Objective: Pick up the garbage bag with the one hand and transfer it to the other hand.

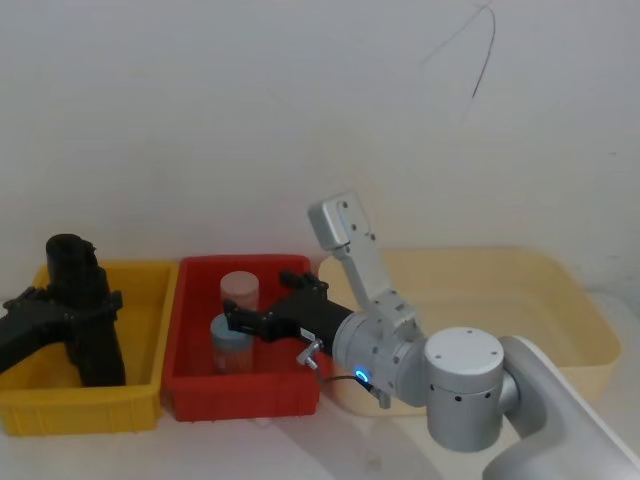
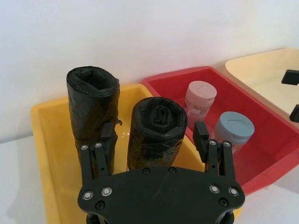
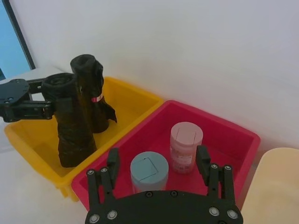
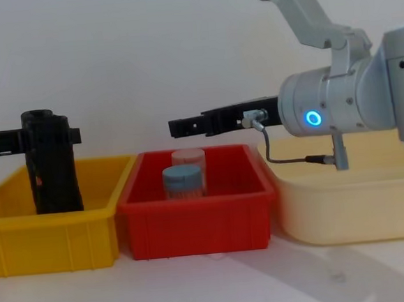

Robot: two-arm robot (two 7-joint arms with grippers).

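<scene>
The garbage bag [image 2: 156, 126], a plain black roll, stands upright in the yellow bin [image 1: 90, 408]. My left gripper [image 2: 154, 133] is open and straddles the bag near its top, one finger on each side with small gaps. From the right wrist view the bag [image 3: 70, 126] stands in front of a second black roll [image 3: 88, 77] with a red mark, and the left gripper [image 3: 46, 106] reaches in at it from the side. My right gripper [image 3: 157, 159] hangs open above the red bin [image 3: 224, 135], holding nothing, pointing towards the yellow bin [image 4: 55, 239].
A pink-lidded jar [image 1: 240, 290] and a blue-lidded jar [image 1: 230, 340] stand in the red bin [image 1: 240, 395] under the right gripper [image 1: 260, 300]. A wide cream tub [image 1: 560, 300] lies on the right. A white wall rises close behind the bins.
</scene>
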